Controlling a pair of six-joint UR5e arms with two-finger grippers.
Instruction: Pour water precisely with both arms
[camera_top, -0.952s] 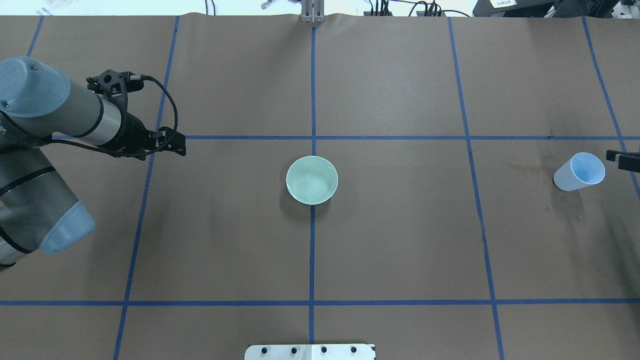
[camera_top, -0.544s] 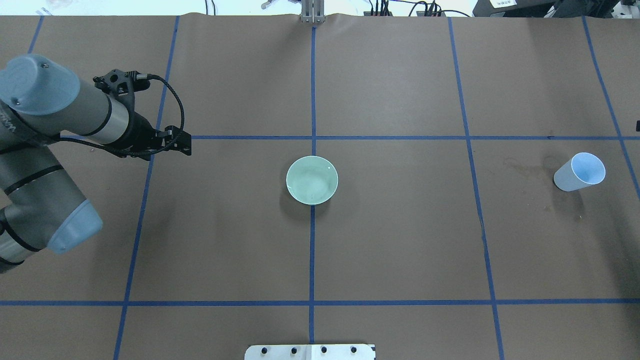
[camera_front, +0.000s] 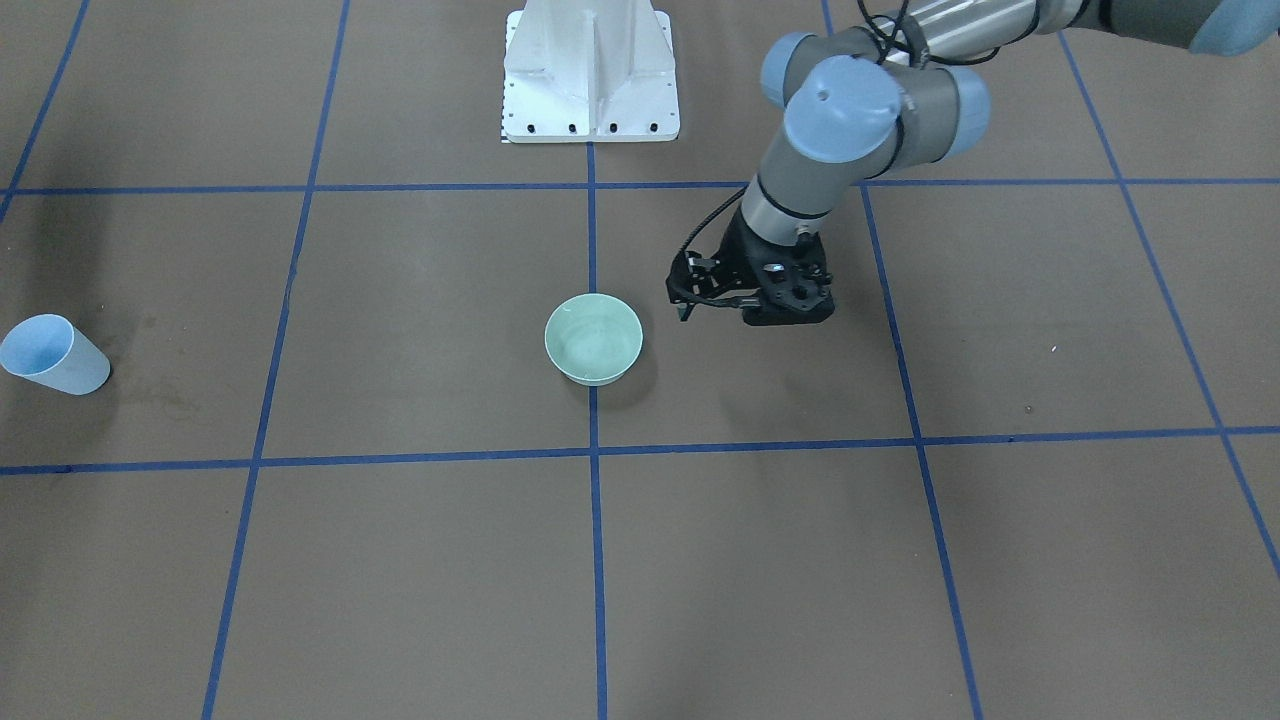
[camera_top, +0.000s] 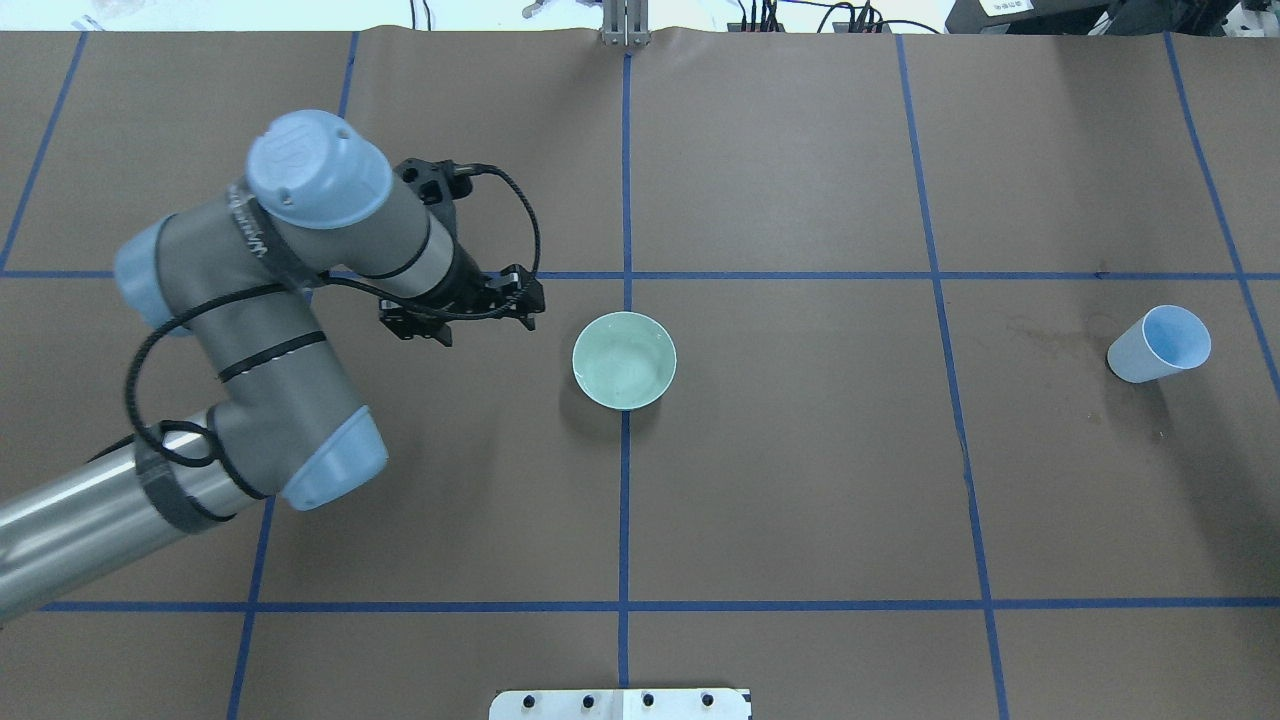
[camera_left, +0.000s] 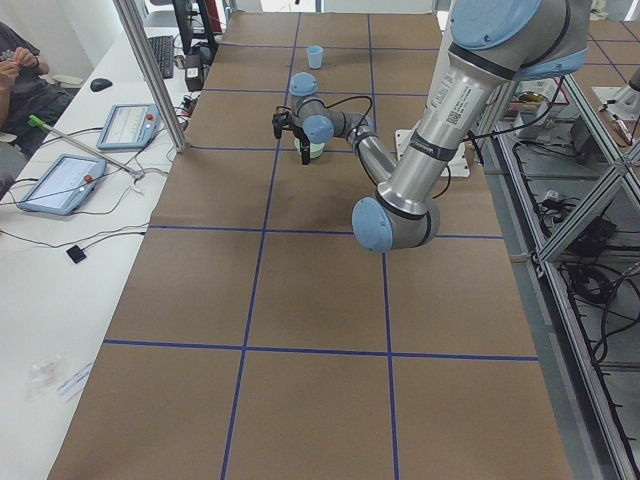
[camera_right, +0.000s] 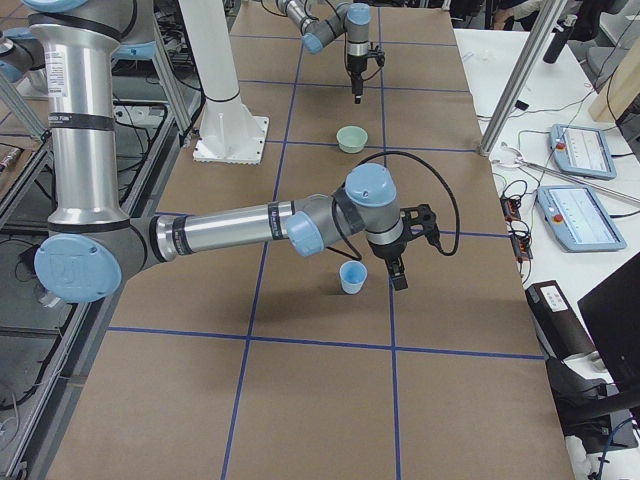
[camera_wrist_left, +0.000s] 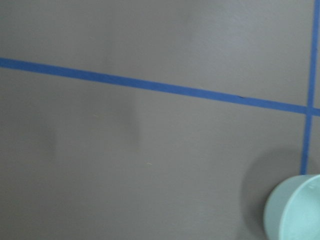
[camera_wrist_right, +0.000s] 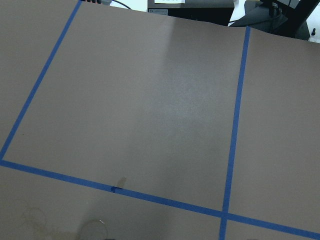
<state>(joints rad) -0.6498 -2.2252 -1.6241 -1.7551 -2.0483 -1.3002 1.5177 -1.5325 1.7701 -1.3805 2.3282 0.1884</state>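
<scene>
Seeing left gripper (camera_top: 520, 305) hanging near green bowl (camera_top: 592, 385), probably lining up to steady it; right gripper (camera_right: 396, 276) raised high, away from blue cup (camera_right: 352, 277), not touching. Both grippers' jaws apart. Can't tell whether there's water inside bowl.

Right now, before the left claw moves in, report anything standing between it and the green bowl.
Nothing visible does. The left claw hangs beside the green bowl, on the robot's left of it, with only bare brown table paper between them. The blue cup stands far beyond the bowl.
</scene>
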